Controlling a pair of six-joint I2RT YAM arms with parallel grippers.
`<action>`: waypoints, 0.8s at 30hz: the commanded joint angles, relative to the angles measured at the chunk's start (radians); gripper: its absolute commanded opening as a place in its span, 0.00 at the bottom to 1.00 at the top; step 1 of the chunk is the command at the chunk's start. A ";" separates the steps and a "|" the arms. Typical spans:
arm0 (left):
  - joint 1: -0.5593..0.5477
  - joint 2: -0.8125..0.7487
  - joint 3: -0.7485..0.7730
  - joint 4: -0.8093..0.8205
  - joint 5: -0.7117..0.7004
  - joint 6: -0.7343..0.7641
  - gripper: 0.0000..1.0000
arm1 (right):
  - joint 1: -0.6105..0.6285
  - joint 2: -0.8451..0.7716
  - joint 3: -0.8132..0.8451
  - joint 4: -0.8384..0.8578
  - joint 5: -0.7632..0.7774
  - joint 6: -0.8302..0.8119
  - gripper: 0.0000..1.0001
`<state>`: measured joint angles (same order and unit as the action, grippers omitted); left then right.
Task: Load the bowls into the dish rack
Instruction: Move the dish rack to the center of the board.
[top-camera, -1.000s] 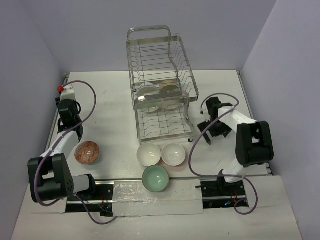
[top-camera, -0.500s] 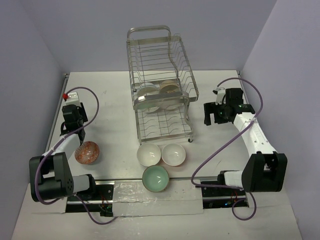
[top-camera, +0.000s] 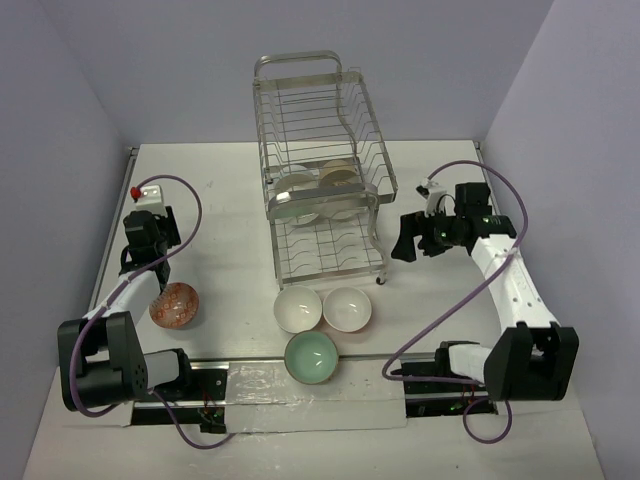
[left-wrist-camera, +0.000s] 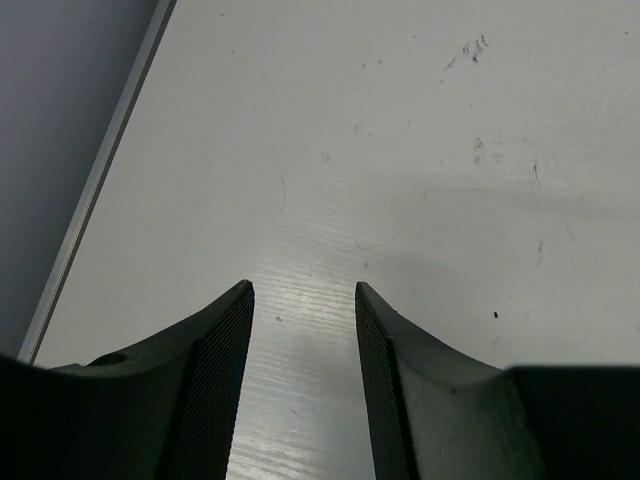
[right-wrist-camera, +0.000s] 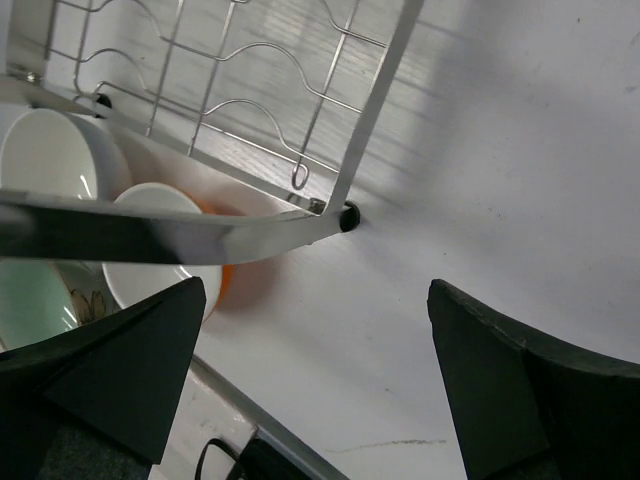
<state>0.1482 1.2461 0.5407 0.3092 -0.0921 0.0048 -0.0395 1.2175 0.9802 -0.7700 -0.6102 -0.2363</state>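
The dish rack (top-camera: 320, 170) stands mid-table with a few white and tan dishes in its lower tier. In front of it on the table sit two white bowls (top-camera: 298, 308), a mint green bowl (top-camera: 311, 357) and, at the left, an orange-red bowl (top-camera: 174, 304). My left gripper (top-camera: 151, 246) hangs just beyond the orange-red bowl; its jaws (left-wrist-camera: 303, 290) are open over bare table. My right gripper (top-camera: 409, 236) is wide open (right-wrist-camera: 312, 300) just right of the rack's front corner (right-wrist-camera: 347, 215), holding nothing. The white bowl (right-wrist-camera: 55, 150) and the mint bowl (right-wrist-camera: 30, 300) show at the left of the right wrist view.
The table's left edge (left-wrist-camera: 95, 190) runs close beside my left gripper. A taped strip (top-camera: 300, 385) lies along the near edge between the arm bases. Purple cables (top-camera: 440, 320) loop from each wrist. Walls close in the left, back and right sides.
My right arm has raised its open gripper and shifted it a little left, beside the rack's front right corner. The left wrist has shifted a little to the right. No bowl has moved.
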 joint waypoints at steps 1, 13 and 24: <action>-0.002 -0.014 0.004 0.013 0.025 0.018 0.50 | -0.003 -0.093 -0.012 -0.015 -0.075 -0.087 1.00; -0.001 -0.016 0.001 0.022 0.005 0.021 0.50 | 0.035 -0.029 0.014 -0.107 -0.146 -0.193 1.00; -0.001 -0.019 -0.004 0.025 -0.001 0.026 0.50 | 0.156 0.066 0.066 0.057 0.012 -0.020 0.99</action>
<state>0.1478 1.2461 0.5407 0.3088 -0.0937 0.0177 0.1101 1.2583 0.9882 -0.7906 -0.6411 -0.3161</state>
